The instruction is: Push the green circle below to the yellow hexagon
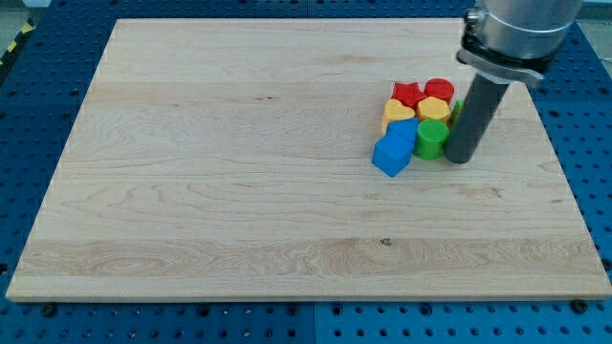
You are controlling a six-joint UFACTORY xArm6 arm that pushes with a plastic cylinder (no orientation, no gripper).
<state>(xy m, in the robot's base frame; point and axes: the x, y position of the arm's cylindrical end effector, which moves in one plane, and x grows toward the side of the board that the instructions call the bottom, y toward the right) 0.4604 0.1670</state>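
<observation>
The green circle [431, 139] stands at the lower right of a tight cluster of blocks on the wooden board [239, 172]. Directly above it sits a yellow block [434, 108], and a second yellow block [398, 113] lies to the left. The one directly above the green circle is the hexagon. My tip [460, 159] rests on the board just to the right of the green circle, touching or nearly touching its side. The rod hides part of another green block [457, 107].
A red star [408, 93] and a red round block [440, 90] form the cluster's top. A blue cube [390, 155] and another blue block [405, 132] sit left of the green circle. The board's right edge [564, 182] is close by.
</observation>
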